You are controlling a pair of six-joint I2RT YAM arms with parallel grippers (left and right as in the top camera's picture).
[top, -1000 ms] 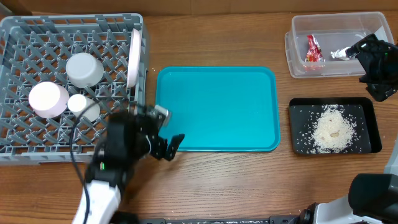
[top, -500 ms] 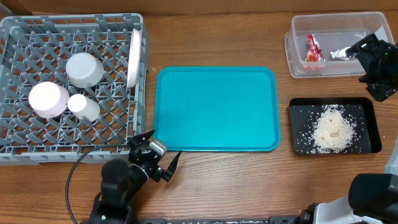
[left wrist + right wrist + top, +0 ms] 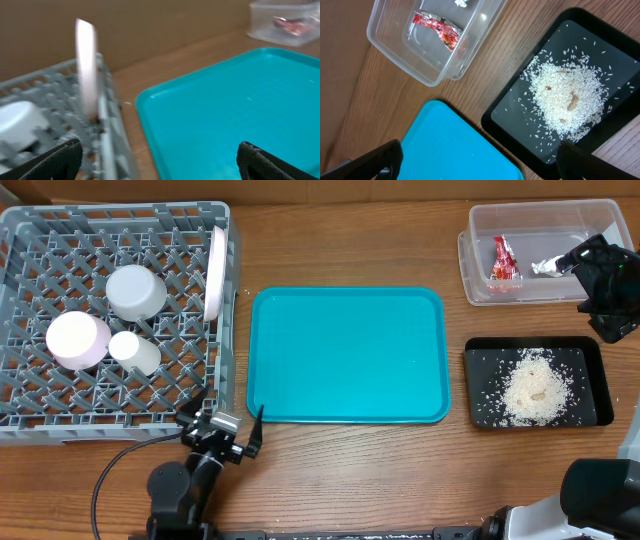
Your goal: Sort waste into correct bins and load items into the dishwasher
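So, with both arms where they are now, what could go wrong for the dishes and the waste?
1. The plate stands on edge against the dish rack's right wall. The open left gripper is close to the rack's front corner, so a bump might tip the plate.
2. The rice lies in a shallow black tray with grains near the rim. The right gripper hovers close by, and a knock could spill it.
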